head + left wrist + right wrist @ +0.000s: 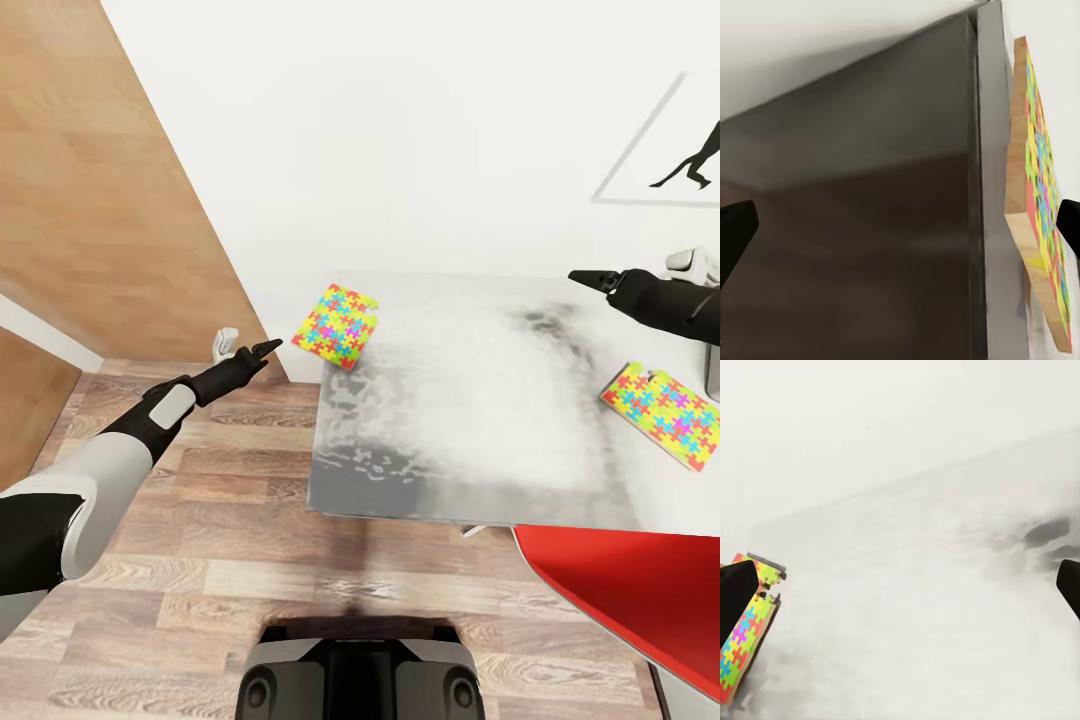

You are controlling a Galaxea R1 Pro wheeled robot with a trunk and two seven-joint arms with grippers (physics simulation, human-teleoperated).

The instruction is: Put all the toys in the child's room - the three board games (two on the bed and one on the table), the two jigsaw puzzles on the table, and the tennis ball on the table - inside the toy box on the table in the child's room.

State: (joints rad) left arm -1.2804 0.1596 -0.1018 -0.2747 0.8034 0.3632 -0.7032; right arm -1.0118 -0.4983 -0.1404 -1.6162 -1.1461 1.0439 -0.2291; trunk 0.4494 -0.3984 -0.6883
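Observation:
One jigsaw puzzle (336,326) lies on the far left corner of the pale table (470,420), overhanging its edge. A second jigsaw puzzle (662,412) lies flat near the right side. My left gripper (268,347) hangs open beside that corner, over the floor, a short way from the overhanging puzzle (1035,210), which the left wrist view catches edge-on. My right gripper (590,277) hovers open above the table's far right part; a puzzle (746,637) sits by one fingertip (735,600) in its wrist view. The board games, tennis ball, toy box and bed are out of view.
A red rounded object (620,580) sits low against the table's near right edge. Wood plank floor (220,560) spreads left of the table. A white wall with a silhouette poster (680,150) stands behind it. My base (360,670) is just short of the table's near edge.

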